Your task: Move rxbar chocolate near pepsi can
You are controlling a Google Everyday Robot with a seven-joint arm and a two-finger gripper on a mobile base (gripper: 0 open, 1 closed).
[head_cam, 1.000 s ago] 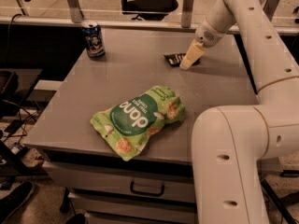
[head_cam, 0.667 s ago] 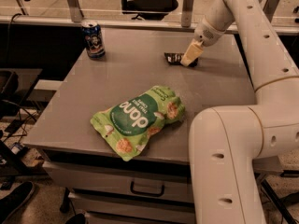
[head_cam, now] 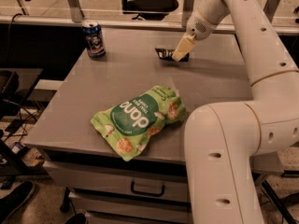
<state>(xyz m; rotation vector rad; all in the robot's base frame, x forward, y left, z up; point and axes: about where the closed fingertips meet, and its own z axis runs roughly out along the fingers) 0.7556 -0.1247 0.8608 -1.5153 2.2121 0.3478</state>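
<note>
I see a grey flat-topped metal cabinet table [head_cam: 117, 78] with a front drawer carrying a dark bar handle [head_cam: 147, 189], standing on a pale speckled floor [head_cam: 46, 210] under dim, warm light. Behind it runs a pale horizontal rail [head_cam: 42, 20] with upright metal posts [head_cam: 74, 3], and beyond that stands a black office chair [head_cam: 149, 1]. The gripper [head_cam: 179, 55] hangs low over the table's far part, right of centre.

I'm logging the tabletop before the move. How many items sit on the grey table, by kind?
Drink cans: 1, the pepsi can, far left corner.
Snack bars: 0; the rxbar chocolate is held in the tool, just above the far side.
Snack bags: 1, the green snack bag, near the front.
Total: 2.
</note>
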